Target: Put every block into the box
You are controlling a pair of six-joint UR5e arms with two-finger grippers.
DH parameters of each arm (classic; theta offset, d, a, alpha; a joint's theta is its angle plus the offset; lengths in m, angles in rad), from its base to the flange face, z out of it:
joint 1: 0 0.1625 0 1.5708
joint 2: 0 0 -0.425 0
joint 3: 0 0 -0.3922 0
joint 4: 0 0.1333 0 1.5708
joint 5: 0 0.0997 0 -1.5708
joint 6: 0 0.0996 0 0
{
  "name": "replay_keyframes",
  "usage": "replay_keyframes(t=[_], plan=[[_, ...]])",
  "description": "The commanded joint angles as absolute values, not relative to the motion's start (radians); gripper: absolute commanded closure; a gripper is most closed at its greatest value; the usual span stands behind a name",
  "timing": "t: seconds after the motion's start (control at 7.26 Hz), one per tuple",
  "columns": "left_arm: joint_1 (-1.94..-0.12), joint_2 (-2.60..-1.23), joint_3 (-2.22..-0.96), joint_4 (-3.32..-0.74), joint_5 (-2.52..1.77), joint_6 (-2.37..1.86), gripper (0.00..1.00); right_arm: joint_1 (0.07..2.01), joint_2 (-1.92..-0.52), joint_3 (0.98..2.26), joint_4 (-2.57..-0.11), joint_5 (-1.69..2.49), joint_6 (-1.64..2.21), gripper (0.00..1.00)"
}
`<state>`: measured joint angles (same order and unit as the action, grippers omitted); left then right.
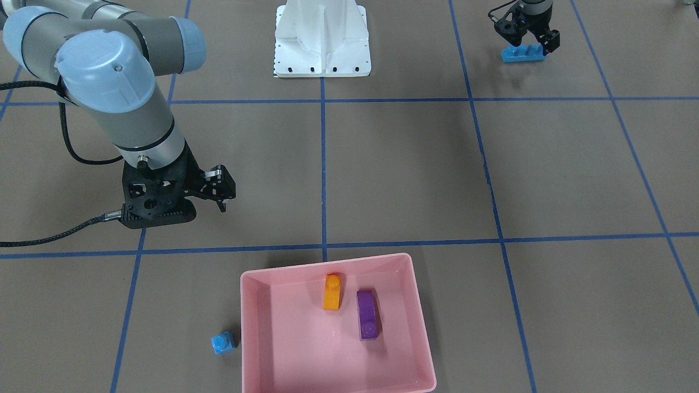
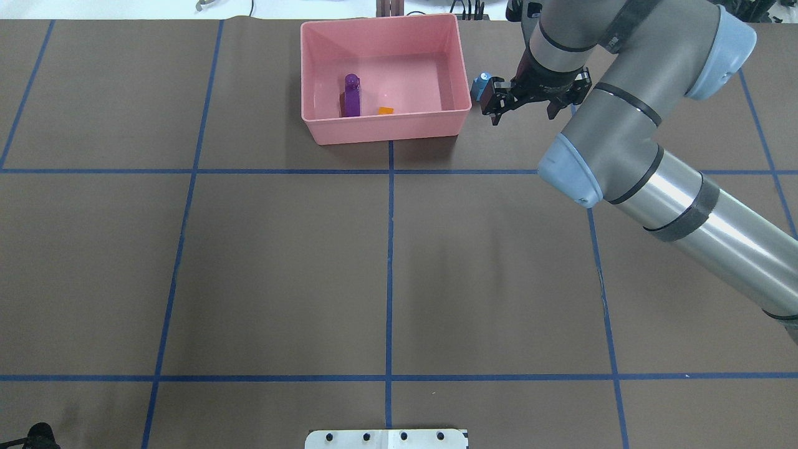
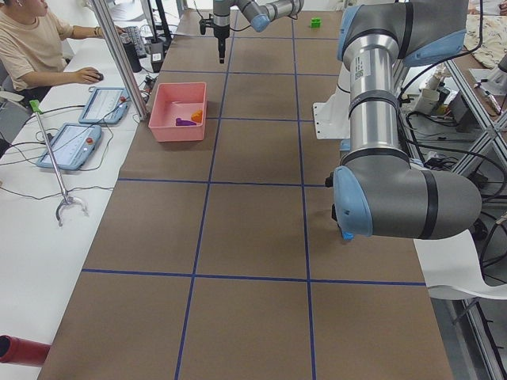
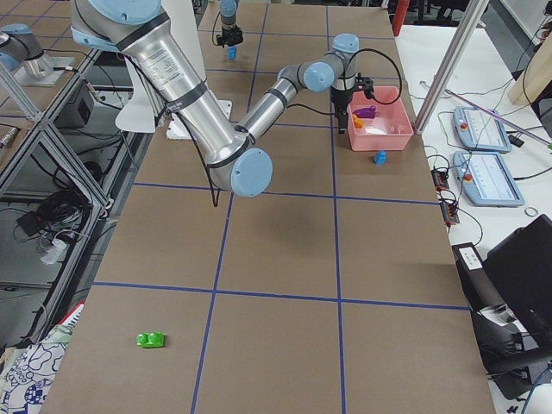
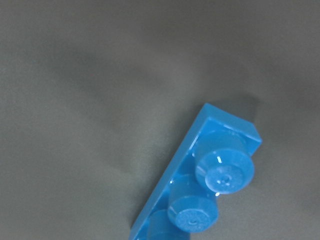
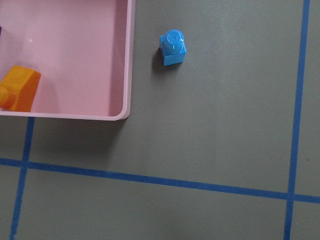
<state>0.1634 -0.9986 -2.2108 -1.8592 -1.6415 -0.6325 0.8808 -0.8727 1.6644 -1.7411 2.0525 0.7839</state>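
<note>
One long blue brick (image 1: 523,54) lies directly beneath the left end effector (image 1: 527,46).

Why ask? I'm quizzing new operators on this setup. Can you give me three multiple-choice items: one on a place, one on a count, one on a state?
1. Where is the tiny blue cube?
A) inside the pink box
B) on the table beside the box
C) stacked on another brick

2. How many bricks lie in the pink box?
A) none
B) four
C) two

3. What does the right hand hold?
A) nothing
B) the tiny blue cube
C) a brick from the box

Answers:
1 B: it sits on the table just outside the box wall.
2 C: only the orange brick and the purple brick are inside.
3 A: nothing shows between its fingers.
</note>
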Motion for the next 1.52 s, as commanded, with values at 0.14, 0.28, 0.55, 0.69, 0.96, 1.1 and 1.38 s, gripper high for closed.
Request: replay_keyframes(t=[0.14, 0.28, 0.55, 0.69, 0.96, 1.1, 1.38], plan=[[0.163, -1.003, -2.207, -1.859, -1.641, -0.632, 0.22, 0.881, -0.873, 1.664, -1.740, 2.052, 0.784, 0.01], [0.163, -1.006, -2.207, -1.859, -1.641, -0.634, 0.27, 0.881, -0.873, 1.660, -1.740, 2.051, 0.784, 0.01], [0.157, -1.006, -2.207, -1.859, -1.641, -0.634, 0.49, 0.881, -0.871, 1.657, -1.738, 2.051, 0.784, 0.01], [0.149, -1.006, -2.209, -1.859, -1.643, -0.634, 0.59, 0.881, -0.871, 1.657, -1.736, 2.051, 0.784, 0.01], [0.121, -1.006, -2.218, -1.859, -1.643, -0.635, 0.94, 0.881, -0.870, 1.657, -1.736, 2.051, 0.784, 0.01], [0.103, -1.006, -2.229, -1.859, -1.646, -0.635, 1.00, 0.881, -0.870, 1.657, -1.736, 2.051, 0.784, 0.01], [0.039, -1.005, -2.301, -1.859, -1.673, -0.635, 1.00, 0.881, -0.868, 1.657, -1.736, 2.052, 0.784, 0.01]])
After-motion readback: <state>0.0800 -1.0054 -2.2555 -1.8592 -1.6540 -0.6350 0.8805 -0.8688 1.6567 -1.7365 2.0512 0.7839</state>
